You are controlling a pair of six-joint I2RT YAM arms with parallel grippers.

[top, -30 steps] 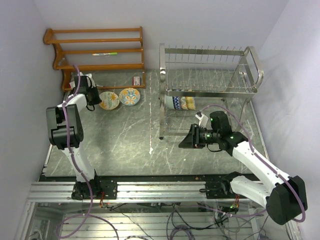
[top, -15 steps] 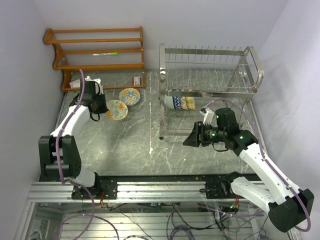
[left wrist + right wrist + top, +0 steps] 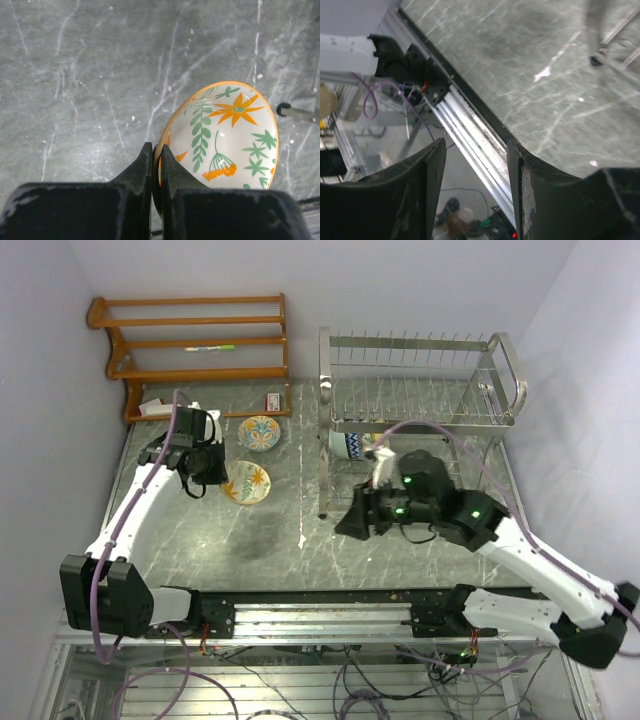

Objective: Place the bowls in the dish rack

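Both arms have swung inward over the bench (image 3: 270, 540). The dish rack (image 3: 420, 423) holds some bowls (image 3: 360, 446) on its lower tier, so loading looks partly done. The left tool (image 3: 156, 165) is clamped on an orange-flowered bowl (image 3: 247, 482) left of the rack, the right tool (image 3: 476, 150) stands apart and empty, and a blue-and-yellow bowl (image 3: 259, 432) waits on the bench.

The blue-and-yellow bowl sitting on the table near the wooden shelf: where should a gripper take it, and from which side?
Probably by the rim. The blue-and-yellow bowl sits mouth-up on the table, so come down from above, one finger inside, one outside. The left gripper pinches the orange-flower bowl at its rim the same way.
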